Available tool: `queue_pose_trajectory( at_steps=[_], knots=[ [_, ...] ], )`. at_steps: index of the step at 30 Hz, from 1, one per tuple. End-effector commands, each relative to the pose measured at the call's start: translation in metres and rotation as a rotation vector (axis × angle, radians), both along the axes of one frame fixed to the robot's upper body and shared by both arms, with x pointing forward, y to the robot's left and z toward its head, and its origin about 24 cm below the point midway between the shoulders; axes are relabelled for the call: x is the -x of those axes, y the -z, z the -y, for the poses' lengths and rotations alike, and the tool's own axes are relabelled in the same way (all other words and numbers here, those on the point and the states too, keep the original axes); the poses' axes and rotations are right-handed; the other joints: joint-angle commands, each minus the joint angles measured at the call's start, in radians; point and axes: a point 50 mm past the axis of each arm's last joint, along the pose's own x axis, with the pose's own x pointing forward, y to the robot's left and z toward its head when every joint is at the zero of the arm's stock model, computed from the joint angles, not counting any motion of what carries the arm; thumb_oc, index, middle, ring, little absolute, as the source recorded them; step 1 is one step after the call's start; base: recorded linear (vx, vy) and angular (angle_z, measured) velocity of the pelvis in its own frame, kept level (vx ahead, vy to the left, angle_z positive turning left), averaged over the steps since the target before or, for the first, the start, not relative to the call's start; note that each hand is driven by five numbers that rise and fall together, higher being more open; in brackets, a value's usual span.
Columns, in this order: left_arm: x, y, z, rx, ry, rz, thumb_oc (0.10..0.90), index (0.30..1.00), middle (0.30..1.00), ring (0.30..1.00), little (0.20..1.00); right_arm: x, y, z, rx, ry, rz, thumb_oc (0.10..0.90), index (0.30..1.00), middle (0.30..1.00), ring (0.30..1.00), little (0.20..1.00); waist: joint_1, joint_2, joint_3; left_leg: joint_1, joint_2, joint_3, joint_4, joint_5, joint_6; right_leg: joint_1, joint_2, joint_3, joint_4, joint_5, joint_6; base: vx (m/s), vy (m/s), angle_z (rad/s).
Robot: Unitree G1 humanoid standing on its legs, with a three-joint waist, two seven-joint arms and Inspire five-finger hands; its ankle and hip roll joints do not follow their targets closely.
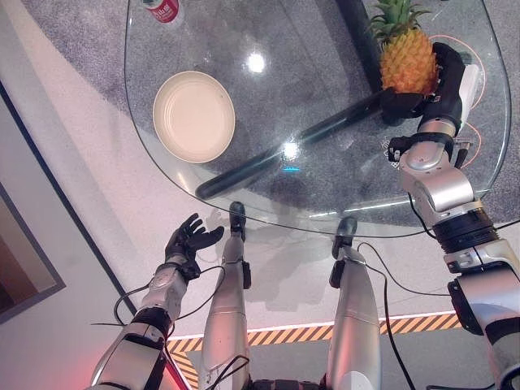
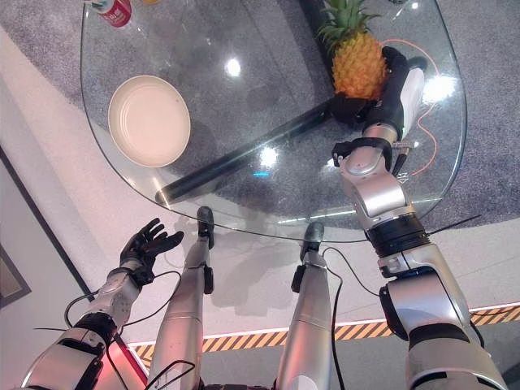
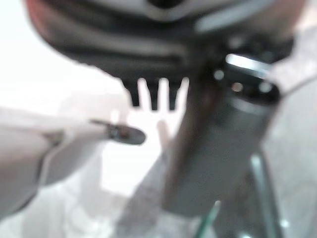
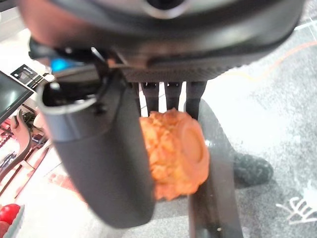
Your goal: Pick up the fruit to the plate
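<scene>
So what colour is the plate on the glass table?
The plate is plain cream, with no pattern; the left eye view shows it best.

round clear glass desk [image 1: 325, 203] is super glossy, the cream round plate [image 1: 193, 115] looks matt, orange pineapple [image 1: 407, 61] rough and bumpy.

The surface [image 1: 162, 187] is a rounded pane of clear glass carried on a dark tubular bar [image 1: 276, 154] beneath it. Bright ceiling-light reflections [image 1: 256, 62] show on the glass. Below lies speckled grey carpet [image 1: 73, 32], bordered by pale smooth floor [image 1: 73, 244]. A yellow-and-black hazard stripe [image 1: 276, 335] crosses the floor.
</scene>
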Motion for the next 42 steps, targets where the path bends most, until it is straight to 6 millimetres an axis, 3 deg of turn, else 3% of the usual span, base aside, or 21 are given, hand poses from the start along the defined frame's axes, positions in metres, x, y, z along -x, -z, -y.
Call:
queue_pose_trajectory(
  at_steps=[1, 10, 19, 23, 29, 32, 36, 42],
  knots=[
    [0.010, 0.004, -0.015, -0.055, -0.011, -0.018, 0.800, 0.900, 0.900, 0.900, 0.900, 0.003, -0.033, -0.007, 0.111, -0.027, 0.090, 0.100, 0.300, 0.300, 0.300, 0.200, 0.018, 0.006, -0.015, -0.010, 0.004, -0.007, 0.095, -0.092, 0.019, 0.025, -0.003, -0.101, -0.157, 0.159, -0.024, 0.00, 0.000, 0.00],
    [0.009, 0.000, -0.020, 0.027, -0.102, 0.025, 0.800, 0.900, 0.900, 0.900, 0.900, 0.004, -0.033, -0.006, 0.120, -0.019, 0.097, 0.100, 0.300, 0.300, 0.300, 0.200, 0.020, 0.008, -0.015, -0.006, 0.002, -0.009, 0.087, -0.089, 0.020, 0.026, -0.001, -0.099, -0.157, 0.157, -0.024, 0.00, 0.000, 0.00],
    [0.007, -0.021, -0.050, 0.190, -0.479, 0.150, 0.800, 0.900, 0.900, 0.900, 0.900, 0.005, -0.031, -0.004, 0.106, -0.008, 0.125, 0.100, 0.300, 0.300, 0.300, 0.200, 0.023, 0.003, -0.015, -0.005, -0.003, -0.017, 0.083, -0.088, 0.018, 0.026, 0.001, -0.101, -0.151, 0.145, -0.028, 0.00, 0.000, 0.00],
    [0.000, -0.053, -0.070, 0.197, -0.683, 0.283, 0.800, 0.900, 0.900, 0.900, 0.900, 0.006, -0.030, -0.006, 0.089, -0.007, 0.146, 0.100, 0.300, 0.300, 0.300, 0.200, 0.024, -0.005, -0.015, -0.002, -0.005, -0.022, 0.077, -0.085, 0.014, 0.030, 0.004, -0.102, -0.151, 0.141, -0.030, -0.02, -0.009, 0.00],
    [-0.013, -0.109, -0.077, 0.151, -0.829, 0.495, 0.800, 0.900, 0.900, 0.900, 0.900, 0.010, -0.029, -0.008, 0.057, -0.012, 0.186, 0.100, 0.300, 0.300, 0.300, 0.200, 0.019, -0.022, -0.015, -0.007, 0.000, -0.027, 0.071, -0.081, 0.008, 0.030, 0.009, -0.105, -0.153, 0.140, -0.029, -0.05, -0.040, 0.03],
    [-0.017, -0.137, -0.080, 0.113, -0.879, 0.592, 0.800, 0.900, 0.900, 0.900, 0.900, 0.013, -0.030, -0.009, 0.044, -0.020, 0.215, 0.100, 0.300, 0.300, 0.300, 0.200, 0.013, -0.028, -0.015, -0.008, 0.003, -0.027, 0.069, -0.081, 0.006, 0.030, 0.015, -0.102, -0.158, 0.140, -0.029, -0.04, -0.017, 0.05],
    [-0.017, -0.160, -0.083, 0.143, -0.943, 0.691, 0.800, 0.900, 0.900, 0.900, 0.900, 0.020, -0.032, -0.013, 0.056, -0.049, 0.288, 0.100, 0.300, 0.300, 0.300, 0.200, 0.005, -0.031, -0.015, -0.008, 0.002, -0.026, 0.064, -0.081, 0.004, 0.030, 0.018, -0.097, -0.165, 0.142, -0.027, -0.02, 0.000, 0.02],
    [-0.019, -0.199, -0.074, 0.158, -0.918, 0.878, 0.800, 0.900, 0.900, 0.900, 0.900, 0.033, -0.038, -0.024, 0.129, -0.099, 0.406, 0.100, 0.300, 0.300, 0.300, 0.200, -0.010, -0.034, -0.015, -0.012, 0.006, -0.020, 0.065, -0.084, -0.001, 0.027, 0.019, -0.086, -0.173, 0.144, -0.022, 0.00, 0.000, 0.00]
  ],
)
